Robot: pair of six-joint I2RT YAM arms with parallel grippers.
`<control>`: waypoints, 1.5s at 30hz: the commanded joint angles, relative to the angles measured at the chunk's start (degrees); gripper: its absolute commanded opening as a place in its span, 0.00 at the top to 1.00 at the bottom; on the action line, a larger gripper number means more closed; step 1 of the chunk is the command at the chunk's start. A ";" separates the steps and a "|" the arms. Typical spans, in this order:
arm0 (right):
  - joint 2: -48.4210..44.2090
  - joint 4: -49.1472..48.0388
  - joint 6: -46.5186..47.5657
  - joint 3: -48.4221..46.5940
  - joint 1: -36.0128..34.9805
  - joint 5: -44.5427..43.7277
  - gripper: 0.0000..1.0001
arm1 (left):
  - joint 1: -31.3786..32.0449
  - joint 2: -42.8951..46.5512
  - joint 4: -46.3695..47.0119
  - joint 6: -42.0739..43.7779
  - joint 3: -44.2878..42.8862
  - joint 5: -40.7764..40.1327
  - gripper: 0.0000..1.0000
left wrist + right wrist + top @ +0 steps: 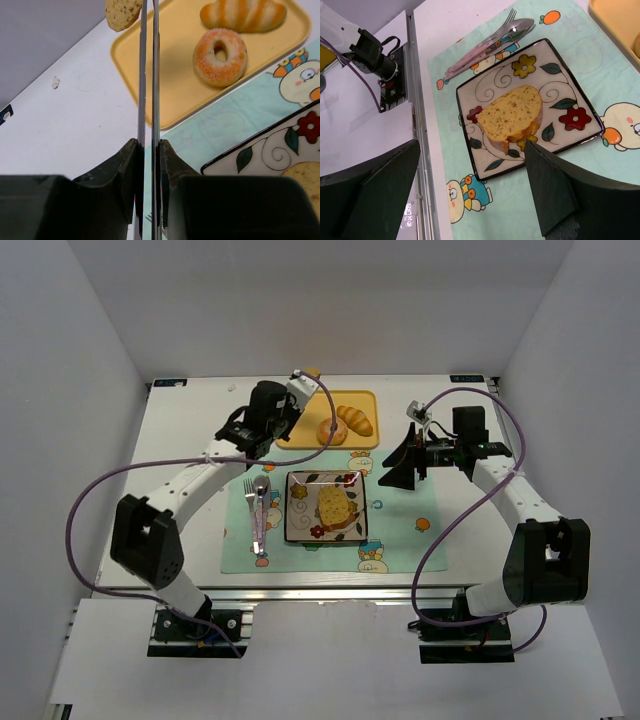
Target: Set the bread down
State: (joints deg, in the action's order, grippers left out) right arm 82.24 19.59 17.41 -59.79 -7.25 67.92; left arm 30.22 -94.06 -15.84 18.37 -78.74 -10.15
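Now the left tool [148, 4] pinches the small bread slice [122, 12] at its tips.

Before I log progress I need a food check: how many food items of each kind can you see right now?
Bread slices: 2 (large slice, small slice)
Doughnut: 1
Croissant: 1
Total: 4
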 commanded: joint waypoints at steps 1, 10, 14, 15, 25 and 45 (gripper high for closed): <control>-0.76 -0.26 0.78 -0.85 0.21 1.95 0.11 | 0.02 7.03 -0.07 -3.50 1.92 0.30 0.90; -1.11 0.00 0.70 -1.03 0.21 1.86 0.11 | 0.02 23.29 -8.50 -16.59 14.81 8.48 0.92; -1.11 0.18 0.70 -0.86 0.21 1.95 0.11 | 0.02 33.04 -13.33 -20.04 20.02 10.06 0.93; -1.03 0.18 0.70 -0.94 0.21 2.04 0.11 | 0.02 34.02 -14.48 -20.30 20.55 10.24 0.93; 0.12 0.88 -0.01 -2.61 0.21 2.92 0.11 | 1.33 36.67 -17.04 -24.17 28.81 20.52 0.94; -1.55 0.88 -0.01 -1.47 0.21 2.57 0.11 | 2.65 37.28 -19.14 -24.08 30.05 23.95 0.46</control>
State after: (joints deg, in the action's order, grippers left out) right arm 82.08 20.05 17.17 -59.94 -7.25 69.19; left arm 32.49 -57.69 -34.63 -5.48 -46.65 11.70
